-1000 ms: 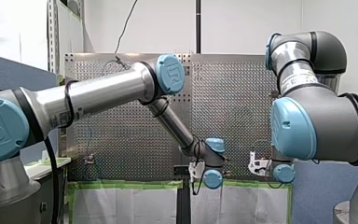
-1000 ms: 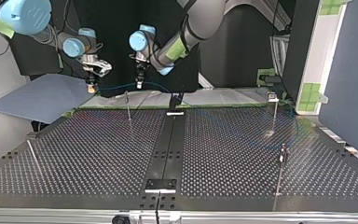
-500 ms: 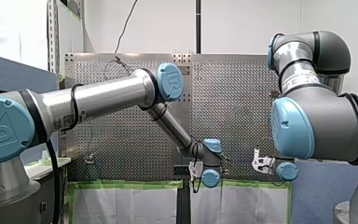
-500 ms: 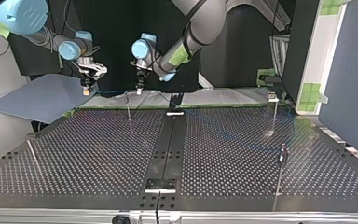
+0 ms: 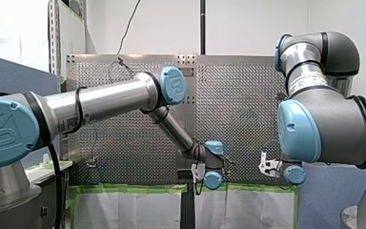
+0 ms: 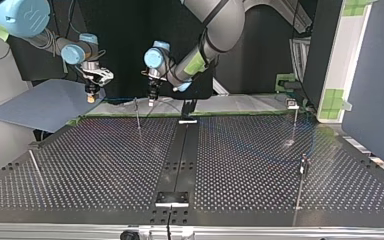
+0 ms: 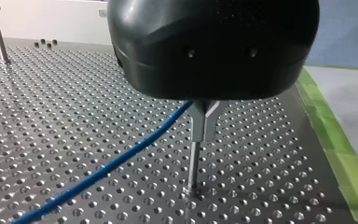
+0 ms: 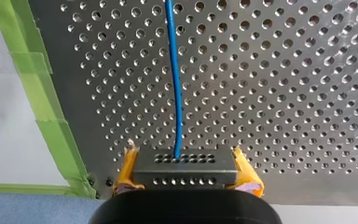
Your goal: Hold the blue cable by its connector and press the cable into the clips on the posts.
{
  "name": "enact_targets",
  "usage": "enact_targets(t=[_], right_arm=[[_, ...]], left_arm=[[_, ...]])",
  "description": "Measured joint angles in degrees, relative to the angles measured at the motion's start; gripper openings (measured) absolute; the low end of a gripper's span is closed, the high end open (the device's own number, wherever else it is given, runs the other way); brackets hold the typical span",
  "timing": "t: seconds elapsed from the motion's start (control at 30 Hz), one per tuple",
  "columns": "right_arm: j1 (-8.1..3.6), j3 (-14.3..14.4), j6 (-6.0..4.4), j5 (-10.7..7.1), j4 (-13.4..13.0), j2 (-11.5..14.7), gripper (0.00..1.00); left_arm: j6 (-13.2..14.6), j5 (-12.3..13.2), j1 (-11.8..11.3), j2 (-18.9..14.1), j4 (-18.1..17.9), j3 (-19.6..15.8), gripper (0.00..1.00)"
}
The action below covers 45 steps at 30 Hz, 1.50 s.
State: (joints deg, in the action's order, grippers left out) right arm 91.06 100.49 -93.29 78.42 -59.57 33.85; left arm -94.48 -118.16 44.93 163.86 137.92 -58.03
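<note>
- My right claw (image 8: 184, 162) is clenched on the dark connector (image 8: 186, 171). Its yellow pads (image 8: 127, 169) press on the block's two short ends.
- The blue cable (image 8: 175, 84) leaves the middle of the connector's face. It runs straight ahead of that claw, above the perforated table (image 8: 284, 93), and passes out of the right wrist view.
- A band of green tape (image 8: 42, 93) lies along the table's edge, beside my right claw.
- In the top view my right claw hangs at the far left, over the table's far edge, with its yellow tips pointing down.
- My left claw (image 6: 152, 98) hangs near it, to the right in that view, also at the far edge and just beside a thin post (image 6: 137, 114).
- I cannot tell whether my left claw is clenched or released, because its black body hides the grasping end in the left wrist view.
- In that view the blue cable comes out from under the black body. It slants down toward the table and passes just beside the forked clip (image 7: 204, 113) at the post's top. I cannot tell whether it sits in the fork.
- At the top view's right a far post (image 6: 294, 122) and a nearer post (image 6: 300, 186) stand well apart from both claws.
</note>
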Motion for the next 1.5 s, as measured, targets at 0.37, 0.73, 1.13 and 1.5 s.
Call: enact_targets(t=[0.37,0.73,1.13,1.5], right_arm=[[0.7,-0.23,0.86,-0.86,-1.47,-0.1,0.0],[0.6,-1.5,0.65,-0.82,-1.39,-0.22,0.0],[0.62,-3.68,0.44,-0.95,-0.85,-1.37,0.0],[0.5,-8.36,1.01,-0.92,4.3,-4.55,0.0]], left_arm=[[-0.02,1.2,-1.15,3.42,3.43,4.76,0.0],[0.15,2.42,-3.47,3.59,5.32,4.59,0.0],[0.25,3.37,-3.45,3.54,6.41,5.42,0.0],[-0.37,2.36,-4.56,3.55,8.14,8.21,0.0]])
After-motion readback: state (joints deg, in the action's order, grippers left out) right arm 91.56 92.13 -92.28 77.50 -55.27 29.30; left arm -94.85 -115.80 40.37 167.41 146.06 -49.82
